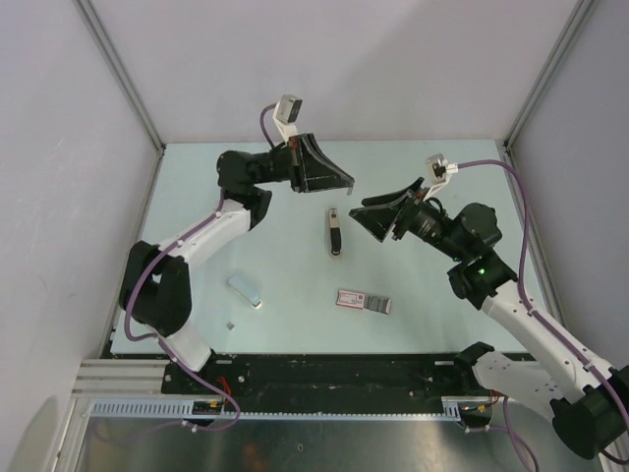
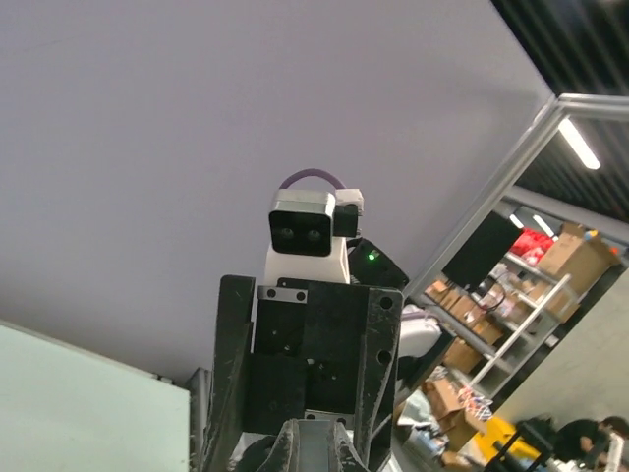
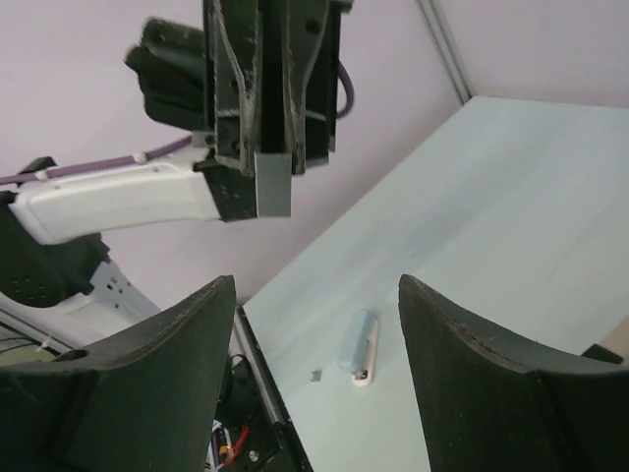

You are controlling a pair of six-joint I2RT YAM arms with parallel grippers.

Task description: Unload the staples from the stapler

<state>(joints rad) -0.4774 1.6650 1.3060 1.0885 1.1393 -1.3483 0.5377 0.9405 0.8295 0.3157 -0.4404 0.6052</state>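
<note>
Two grippers hang near the stapler (image 1: 335, 233), and neither touches it. The stapler lies flat on the table (image 1: 197, 197), with its long axis running away from the arm bases, almost straight up the top view.

The left gripper (image 1: 334, 175) sits just past the stapler's far end, pointing across toward the other arm. The right gripper (image 1: 366, 218) sits just to the right of the stapler's far half, with its tips aimed back toward it. From above the right tips look a shade nearer to the stapler, though I cannot read either gripper's height off that view.

The right fingers (image 3: 167, 374) are spread wide with nothing between them. Through the gap I see bare table and the pale block (image 3: 359, 344), which lies well to the near left of the stapler. The stapler itself shows only in part, at the right edge of the right wrist view. The left fingers are all but closed, and the right wrist view catches them almost end-on.

My read is that the right arm has the shorter path. It needs to tip downward and bring the stapler between its fingers, closing across the narrow width and not along the length.
</note>
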